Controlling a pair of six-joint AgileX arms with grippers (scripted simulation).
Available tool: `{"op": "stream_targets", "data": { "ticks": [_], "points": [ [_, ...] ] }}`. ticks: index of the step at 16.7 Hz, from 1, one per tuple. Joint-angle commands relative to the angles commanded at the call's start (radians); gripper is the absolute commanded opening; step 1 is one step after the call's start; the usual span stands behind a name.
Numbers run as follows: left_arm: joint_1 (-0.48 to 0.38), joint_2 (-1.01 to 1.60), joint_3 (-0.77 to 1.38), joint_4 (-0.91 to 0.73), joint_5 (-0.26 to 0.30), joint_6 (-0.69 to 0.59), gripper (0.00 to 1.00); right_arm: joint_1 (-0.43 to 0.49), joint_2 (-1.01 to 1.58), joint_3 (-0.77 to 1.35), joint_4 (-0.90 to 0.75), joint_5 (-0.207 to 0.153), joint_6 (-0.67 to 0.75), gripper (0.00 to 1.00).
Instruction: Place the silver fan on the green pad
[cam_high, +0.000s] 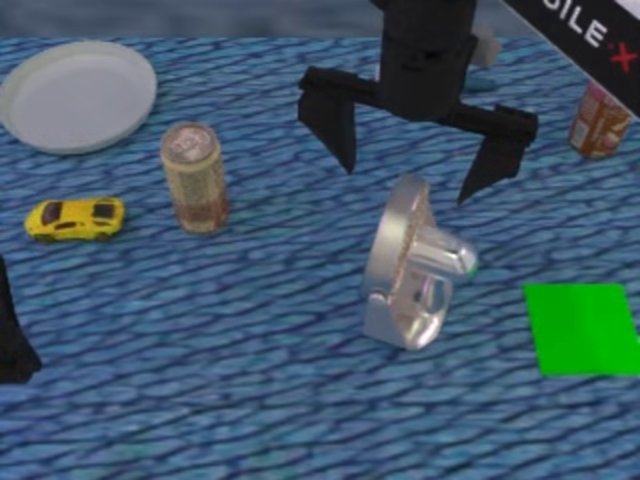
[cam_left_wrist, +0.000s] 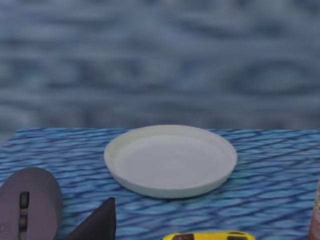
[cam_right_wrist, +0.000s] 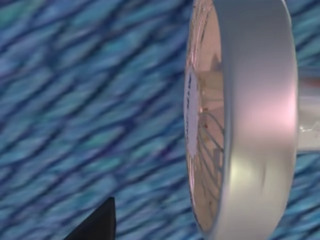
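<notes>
The silver fan (cam_high: 415, 265) stands on the blue cloth a little right of the table's middle, its round grille facing left and its domed housing with a green dot facing right. In the right wrist view the fan's rim (cam_right_wrist: 255, 125) fills the frame close up. My right gripper (cam_high: 408, 180) hovers just behind and above the fan, open wide, holding nothing; one dark fingertip (cam_right_wrist: 102, 220) shows beside the grille. The green pad (cam_high: 580, 328) lies flat at the right edge, apart from the fan. My left arm (cam_high: 12, 345) is parked at the left edge, its gripper open.
A pale round plate (cam_high: 78, 95) lies at the back left, with a tan can (cam_high: 195, 178) and a yellow toy car (cam_high: 75, 218) near it. Another can (cam_high: 600, 120) stands at the back right. A grey mouse (cam_left_wrist: 27, 205) shows in the left wrist view.
</notes>
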Motion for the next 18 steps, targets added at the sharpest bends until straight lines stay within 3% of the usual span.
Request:
{"op": "stream_targets", "data": {
  "ticks": [5,13,18],
  "points": [
    [0.0,0.0,0.0,0.0,0.0,0.0,1.0,-0.004,-0.004,-0.018,0.017,0.0,-0.002,1.0],
    [0.0,0.0,0.0,0.0,0.0,0.0,1.0,0.001,-0.08,-0.331,0.248,-0.001,0.0,1.0],
    [0.0,0.0,0.0,0.0,0.0,0.0,1.0,0.002,-0.085,-0.35,0.266,-0.001,0.001,1.0]
  ]
}}
